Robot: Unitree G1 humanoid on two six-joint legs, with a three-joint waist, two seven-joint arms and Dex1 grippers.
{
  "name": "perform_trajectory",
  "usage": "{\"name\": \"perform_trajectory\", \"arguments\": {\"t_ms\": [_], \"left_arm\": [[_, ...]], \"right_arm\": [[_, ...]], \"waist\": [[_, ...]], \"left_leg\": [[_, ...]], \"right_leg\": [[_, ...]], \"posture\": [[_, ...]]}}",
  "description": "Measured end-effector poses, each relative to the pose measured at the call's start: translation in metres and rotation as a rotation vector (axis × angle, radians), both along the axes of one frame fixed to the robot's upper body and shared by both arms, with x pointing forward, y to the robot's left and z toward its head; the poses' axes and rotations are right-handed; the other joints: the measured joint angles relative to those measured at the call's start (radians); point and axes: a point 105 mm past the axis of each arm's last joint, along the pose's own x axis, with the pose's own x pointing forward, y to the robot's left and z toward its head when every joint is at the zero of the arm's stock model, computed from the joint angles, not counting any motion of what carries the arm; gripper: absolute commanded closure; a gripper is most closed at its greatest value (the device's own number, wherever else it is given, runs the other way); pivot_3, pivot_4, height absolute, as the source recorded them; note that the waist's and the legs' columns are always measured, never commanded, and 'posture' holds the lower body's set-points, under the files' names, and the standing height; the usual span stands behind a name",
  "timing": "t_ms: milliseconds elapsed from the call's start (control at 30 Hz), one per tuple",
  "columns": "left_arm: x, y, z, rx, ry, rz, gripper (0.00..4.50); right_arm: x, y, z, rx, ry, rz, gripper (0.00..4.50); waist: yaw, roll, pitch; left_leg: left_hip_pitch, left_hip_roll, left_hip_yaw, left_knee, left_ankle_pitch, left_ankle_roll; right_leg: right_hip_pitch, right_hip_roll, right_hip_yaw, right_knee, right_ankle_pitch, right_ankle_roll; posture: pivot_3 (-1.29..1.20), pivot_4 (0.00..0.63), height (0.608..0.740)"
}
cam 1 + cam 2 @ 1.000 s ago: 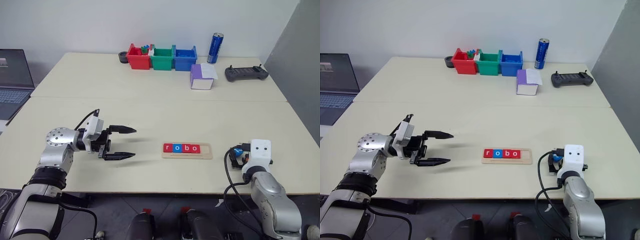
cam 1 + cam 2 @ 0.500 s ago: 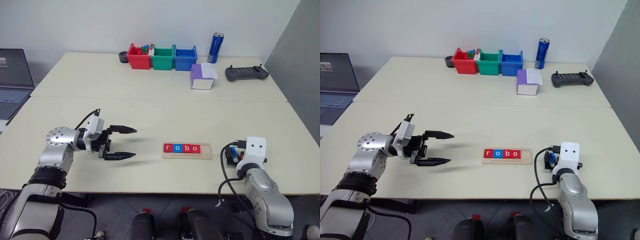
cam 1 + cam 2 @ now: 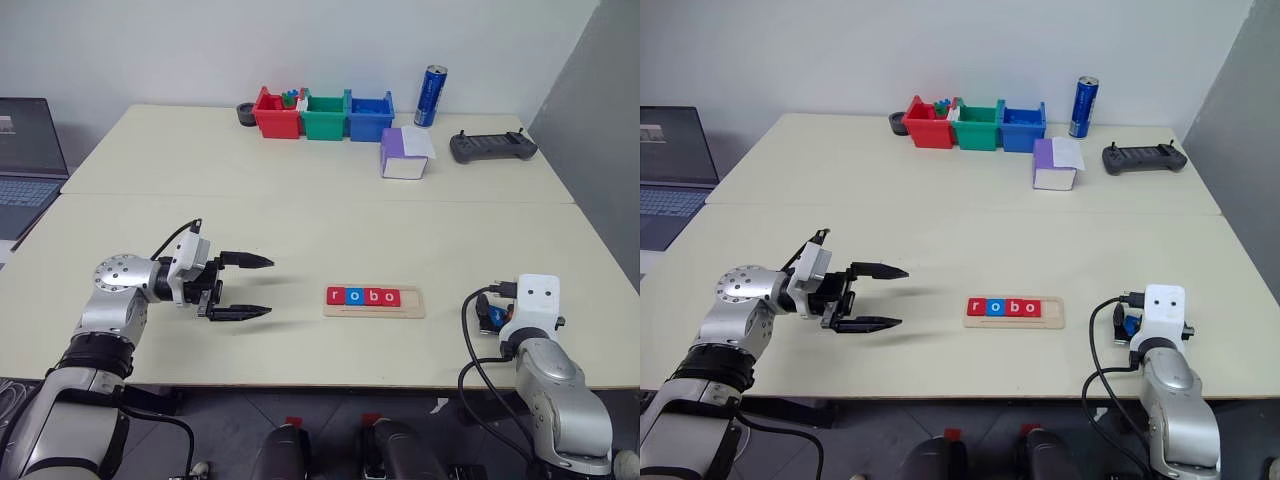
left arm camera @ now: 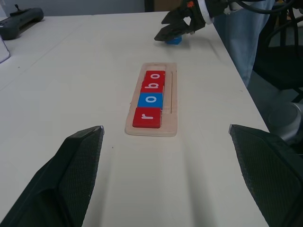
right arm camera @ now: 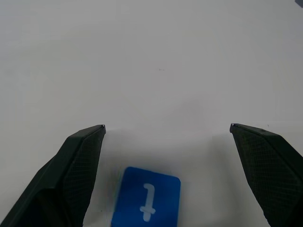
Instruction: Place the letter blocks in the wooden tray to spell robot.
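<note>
Behind right wrist, blue t block (image 5: 147,197) half-hidden.

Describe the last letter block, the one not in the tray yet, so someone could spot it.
On the pale table, look right of the wooden tray, by the right gripper. The t block lies flat between its open fingers, blue, alone outside the tray.

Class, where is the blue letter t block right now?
The blue t block lies flat on the table, between the open fingers of the right claw, to the right of the wooden tray, apart from it.
</note>
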Motion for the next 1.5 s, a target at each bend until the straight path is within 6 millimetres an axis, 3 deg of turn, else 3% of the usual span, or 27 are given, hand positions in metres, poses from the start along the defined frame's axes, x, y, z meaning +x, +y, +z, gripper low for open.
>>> {"name": "perform_trajectory", "arguments": {"t_ms": [133,467,567,800,833,933,1067,1100,1300,1500], "left_arm": [[0.002,0.000,0.002,0.000,-0.011,0.000,0.00],[0.002,-0.002,0.000,0.004,-0.003,-0.007,0.00],[0.002,-0.003,-0.001,-0.001,-0.002,-0.010,0.00],[0.002,-0.003,-0.001,-0.001,-0.002,-0.009,0.00],[0.002,-0.003,-0.001,-0.001,-0.002,-0.009,0.00],[0.001,-0.001,-0.001,0.003,0.001,-0.005,0.00],[0.000,0.001,-0.002,0.008,0.002,0.003,0.00],[0.000,0.001,-0.002,0.008,0.000,0.002,0.00],[-0.001,0.005,-0.003,0.016,0.001,0.011,0.00],[-0.005,0.013,-0.006,0.028,0.004,0.032,0.00]], "right_arm": [[-0.002,0.004,0.002,-0.003,-0.005,0.015,0.02],[-0.017,0.010,-0.018,0.000,0.065,-0.025,0.02],[-0.014,0.012,-0.020,0.024,0.052,-0.029,0.61],[-0.002,0.015,-0.025,0.077,0.015,0.018,2.99],[0.001,0.016,-0.025,0.081,0.012,0.041,3.05],[0.010,0.025,-0.023,0.036,0.040,0.240,3.04],[0.018,0.074,-0.020,-0.038,0.086,0.784,3.04],[0.022,0.078,-0.019,-0.051,0.087,0.867,3.04],[0.043,0.073,-0.005,-0.157,0.083,1.250,3.04],[0.034,0.057,-0.014,-0.159,0.224,1.479,3.04]], "waist": [[0.001,0.000,0.000],[0.000,0.000,0.000],[0.000,0.000,0.000],[0.000,-0.002,-0.002],[0.000,-0.002,-0.002],[-0.005,-0.003,-0.002],[-0.023,-0.003,-0.001],[-0.024,-0.003,-0.001],[-0.021,-0.003,0.000],[-0.018,-0.003,0.000]], "left_leg": [[0.000,0.000,0.000,0.000,0.000,0.000],[0.000,0.000,0.000,0.000,0.000,0.000],[0.000,0.000,0.000,0.000,0.000,0.000],[0.000,0.000,0.000,0.000,0.000,0.000],[0.000,0.000,0.000,0.000,0.000,0.000],[0.001,0.000,0.000,0.000,0.000,0.000],[0.001,0.001,-0.002,0.000,0.000,0.001],[0.001,0.001,-0.002,0.000,0.000,0.001],[0.000,0.000,-0.001,0.000,0.000,0.000],[0.000,0.000,0.000,0.000,0.000,0.000]], "right_leg": [[0.000,0.000,0.000,0.000,0.000,0.000],[0.000,0.000,0.000,0.000,0.000,0.000],[0.000,0.000,0.000,0.000,0.000,0.000],[0.001,0.000,0.000,0.000,0.000,0.000],[0.001,0.000,0.000,0.000,0.000,0.000],[0.001,0.000,0.000,0.000,0.000,0.000],[0.001,0.003,-0.001,0.000,0.000,0.001],[0.001,0.003,-0.001,0.000,0.000,0.001],[0.000,0.003,0.000,-0.001,0.000,0.001],[0.001,0.001,0.000,-0.002,0.000,0.000]], "posture": [[0.00,0.150,0.740],[0.00,0.150,0.740],[0.00,0.150,0.740],[0.00,0.150,0.740],[0.00,0.150,0.740],[0.00,0.150,0.740],[0.00,0.150,0.740],[0.00,0.150,0.740],[0.00,0.150,0.740],[0.00,0.150,0.740]]}}
